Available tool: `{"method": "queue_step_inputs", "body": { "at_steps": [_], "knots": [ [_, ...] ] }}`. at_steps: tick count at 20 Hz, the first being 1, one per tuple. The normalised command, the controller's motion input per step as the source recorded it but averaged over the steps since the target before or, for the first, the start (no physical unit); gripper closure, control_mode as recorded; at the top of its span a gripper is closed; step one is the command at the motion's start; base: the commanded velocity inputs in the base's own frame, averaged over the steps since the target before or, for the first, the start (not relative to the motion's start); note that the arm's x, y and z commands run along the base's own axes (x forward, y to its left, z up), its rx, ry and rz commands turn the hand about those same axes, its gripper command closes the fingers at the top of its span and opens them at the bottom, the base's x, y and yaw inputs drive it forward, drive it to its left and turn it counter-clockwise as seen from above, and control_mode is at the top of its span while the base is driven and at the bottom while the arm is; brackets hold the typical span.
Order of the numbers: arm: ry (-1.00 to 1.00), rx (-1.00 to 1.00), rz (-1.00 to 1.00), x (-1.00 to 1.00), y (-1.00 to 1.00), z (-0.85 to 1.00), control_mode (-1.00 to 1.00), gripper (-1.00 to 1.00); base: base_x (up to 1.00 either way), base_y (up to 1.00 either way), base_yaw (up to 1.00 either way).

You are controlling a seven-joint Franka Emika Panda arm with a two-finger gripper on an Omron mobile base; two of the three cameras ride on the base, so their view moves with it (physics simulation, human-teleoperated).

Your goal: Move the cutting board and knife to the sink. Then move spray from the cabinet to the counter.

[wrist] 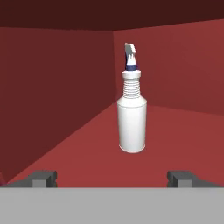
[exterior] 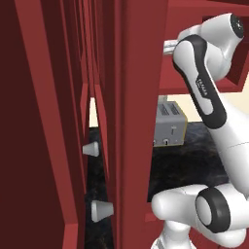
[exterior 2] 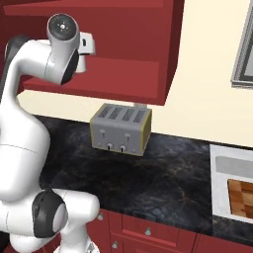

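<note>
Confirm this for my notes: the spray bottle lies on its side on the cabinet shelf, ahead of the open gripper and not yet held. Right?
Not quite. In the hand view the spray bottle stands upright on the red cabinet shelf, nozzle up, not on its side. The rest holds: the gripper is open, the bottle ahead of it and not held.

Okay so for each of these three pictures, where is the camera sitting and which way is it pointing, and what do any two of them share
Left base view: behind the arm, to its left, close against red cabinet fronts, facing forward; white arm at right.
Right base view: behind the arm, to its right, looking down over the counter, the sink and the cutting board; arm at left.
Hand view: on the hand, facing into the cabinet shelf at the upright spray; gripper open.
Shared: both base views show the toaster.
</note>
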Motion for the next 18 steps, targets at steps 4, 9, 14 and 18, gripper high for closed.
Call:
{"method": "queue_step_inputs", "body": {
  "at_steps": [4,9,14,18],
  "knots": [
    [0.00,0.00,0.00,0.33,0.26,0.01,-1.00,-1.00,0.00,0.00,0.00],
    [-0.02,0.00,0.00,0.26,0.21,0.00,-1.00,-1.00,0.00,0.00,0.00],
    [-0.05,0.00,0.00,0.31,0.05,0.00,-1.00,-1.00,0.00,0.00,0.00],
    [-0.04,0.00,0.00,0.26,0.00,0.00,-1.00,-1.00,0.00,0.00,0.00]
  ]
}}
